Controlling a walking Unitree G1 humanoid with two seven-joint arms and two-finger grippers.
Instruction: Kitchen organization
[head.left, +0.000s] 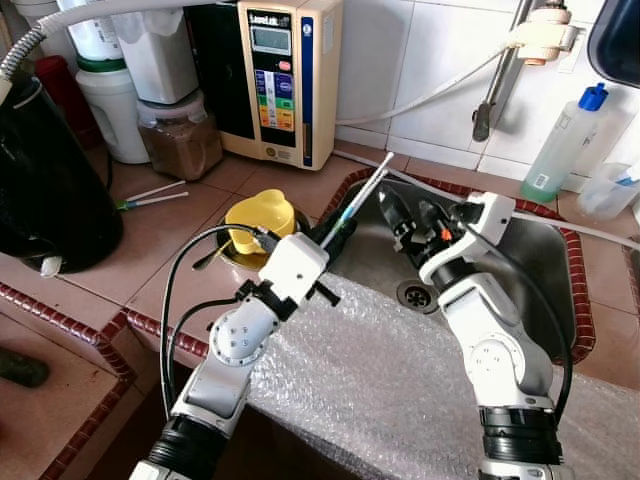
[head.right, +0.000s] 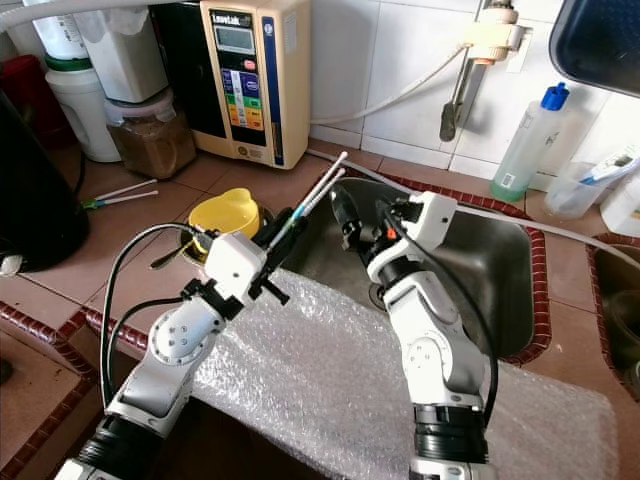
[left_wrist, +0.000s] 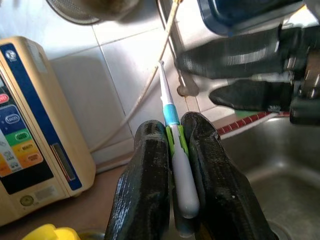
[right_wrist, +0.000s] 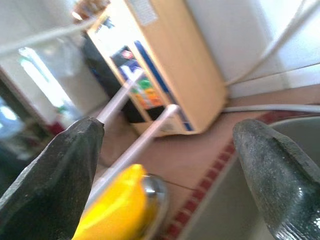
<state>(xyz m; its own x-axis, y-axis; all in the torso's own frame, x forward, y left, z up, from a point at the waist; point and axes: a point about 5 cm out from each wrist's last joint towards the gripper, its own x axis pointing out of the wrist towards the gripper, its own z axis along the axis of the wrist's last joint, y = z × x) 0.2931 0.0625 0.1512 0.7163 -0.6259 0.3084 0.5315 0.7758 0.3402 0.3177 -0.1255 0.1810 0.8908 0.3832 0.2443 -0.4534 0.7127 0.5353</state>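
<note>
Left wrist view: two toothbrushes (left_wrist: 176, 150) (clamped)

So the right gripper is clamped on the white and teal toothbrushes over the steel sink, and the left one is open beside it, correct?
The arms are swapped. The left gripper is shut on the white and teal toothbrushes, as the left wrist view shows. The right gripper is the open one, its black fingers spread wide in the right wrist view. Both are by the steel sink.

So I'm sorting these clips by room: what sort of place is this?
A home kitchen, by the look of it: a steel sink set in a tiled counter, a tap on the white-tiled wall, and a countertop water purifier.
</note>
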